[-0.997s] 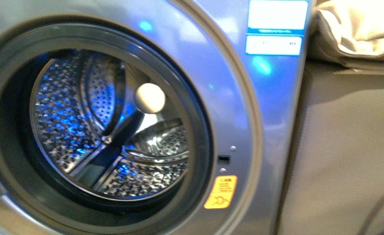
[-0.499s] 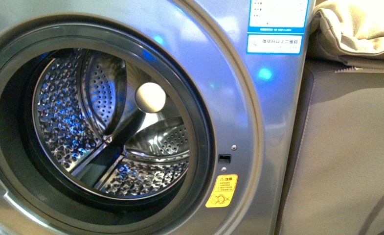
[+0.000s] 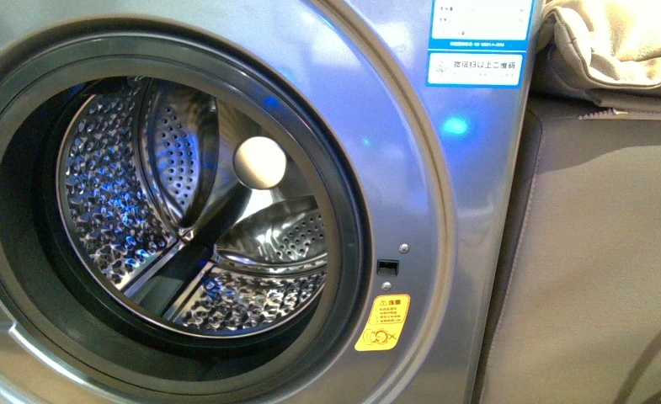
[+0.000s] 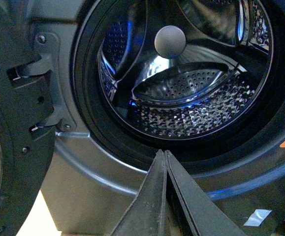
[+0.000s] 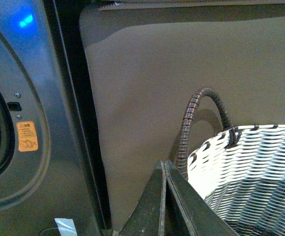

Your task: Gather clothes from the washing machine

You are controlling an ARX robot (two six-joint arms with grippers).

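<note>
No blue clothes show anywhere; none lie in the perforated steel drum [image 3: 192, 227] of the boxy grey metallic washing machine [image 3: 445, 210], whose round door [image 4: 4, 147] stands swung open for access. Left hand [image 4: 165, 153] hangs before the opening, fingers pressed together, empty. Right hand [image 5: 164, 163], likewise closed, sits beside the grey-and-white woven basket [image 5: 250, 167], seemingly the drop-off.

The right gripper [image 5: 165, 169] has its fingers [image 5: 154, 206] pressed together, beside the woven basket [image 5: 250, 172]. Beside the basket stands the sofa [image 5: 181, 64]; beyond that, the washing machine [image 5: 34, 64] with its orange sticker [image 5: 27, 136].
</note>
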